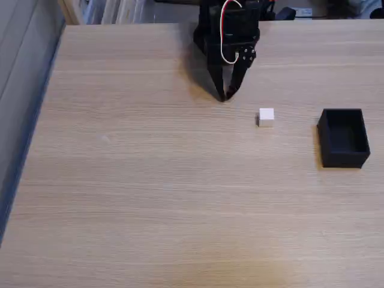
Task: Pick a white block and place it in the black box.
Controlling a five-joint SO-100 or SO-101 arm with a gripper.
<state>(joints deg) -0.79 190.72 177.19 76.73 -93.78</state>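
A small white block (266,117) rests on the wooden table, right of centre in the fixed view. Further right stands the black box (343,138), lidless, its inside showing nothing. My black gripper (226,96) hangs at the back of the table, pointing down, its two fingers meeting at the tips with nothing between them. It is to the left of and behind the white block, a short gap away from it.
The light wooden table (150,192) stretches wide to the left and front. Its left edge runs diagonally beside a grey panel. Shelves and clutter sit behind the arm's base (231,24), with a white and red cable looped over it.
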